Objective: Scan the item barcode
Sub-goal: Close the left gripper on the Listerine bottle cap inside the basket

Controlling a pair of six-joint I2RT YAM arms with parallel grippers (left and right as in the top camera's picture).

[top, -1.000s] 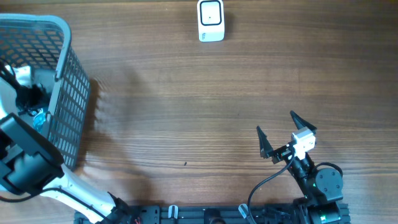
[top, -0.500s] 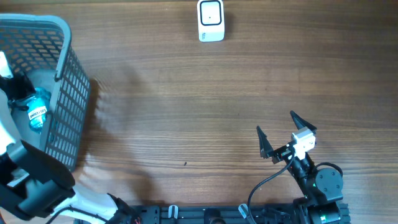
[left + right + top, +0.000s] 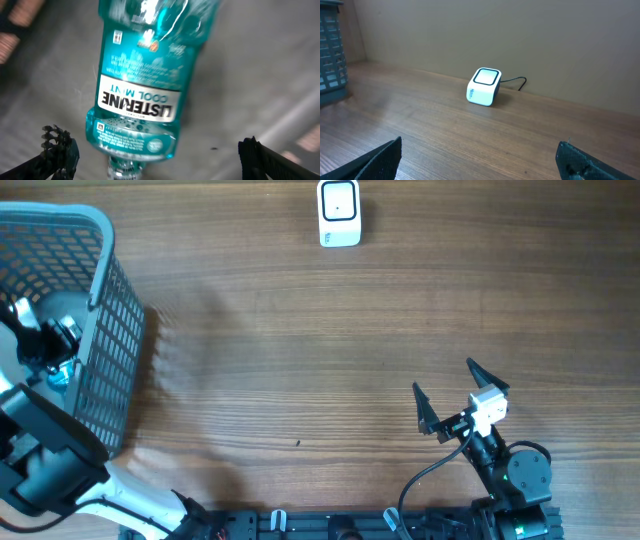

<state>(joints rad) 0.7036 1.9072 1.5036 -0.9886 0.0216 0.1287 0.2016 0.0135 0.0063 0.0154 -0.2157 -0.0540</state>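
The left arm [image 3: 45, 470] is reaching from the near left corner toward the far side, its wrist tipping downward — the left gripper [image 3: 152, 152] is hanging with jaws spread wide, gripping nothing. The right arm [image 3: 505, 470] is sitting folded at the near right, the right gripper [image 3: 442, 376] pointing toward the far left — jaws gaping, empty.

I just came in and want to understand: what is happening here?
The left gripper is inside the grey basket at the left edge of the table. Its fingers are wide open on either side of a teal bottle lying there, not gripping it. The right gripper is open at the front right, holding nothing, and faces the white scanner at the far edge. The bottle is not yet scanned.
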